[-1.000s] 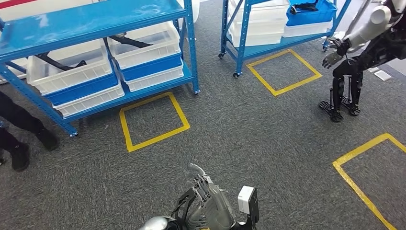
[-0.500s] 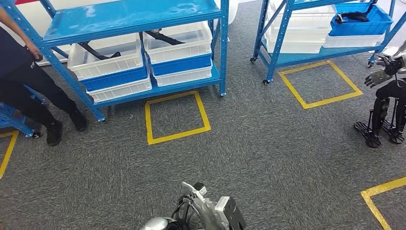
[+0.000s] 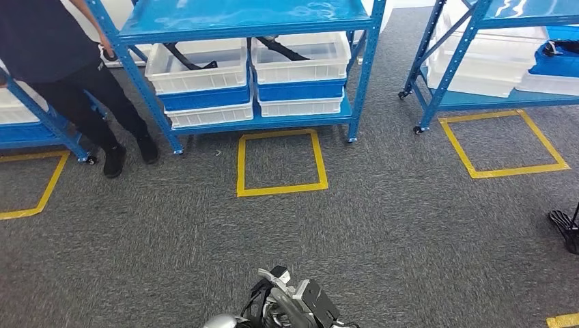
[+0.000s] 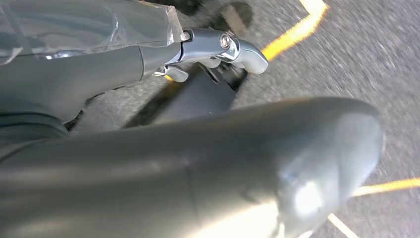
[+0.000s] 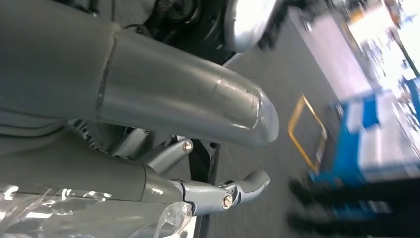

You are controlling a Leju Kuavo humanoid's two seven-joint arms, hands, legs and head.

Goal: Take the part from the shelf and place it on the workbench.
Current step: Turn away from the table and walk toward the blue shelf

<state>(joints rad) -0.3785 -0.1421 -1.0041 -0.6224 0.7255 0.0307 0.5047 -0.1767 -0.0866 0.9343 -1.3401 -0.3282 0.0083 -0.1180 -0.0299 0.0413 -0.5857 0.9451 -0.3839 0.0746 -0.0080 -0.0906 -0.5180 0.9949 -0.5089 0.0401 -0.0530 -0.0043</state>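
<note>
The head view has swung round, so the whole scene has slid across the picture: the blue shelf (image 3: 252, 20) with its white bins (image 3: 198, 65) now stands near the middle top, and the yellow floor square (image 3: 280, 162) lies straight ahead. A person in dark clothes (image 3: 61, 61) has come further into sight beside the shelf. The other humanoid has nearly left the picture, only a foot (image 3: 565, 225) remaining. The robot's hand (image 3: 287, 301) sits lower in view.

My left robot hand (image 3: 290, 307) is cut off by the head view's lower edge. Dark curved parts (image 3: 188, 58) lie half hidden inside the white plastic bins (image 3: 198, 68). My right wrist view blurs the blue metal shelf (image 5: 366, 139).
</note>
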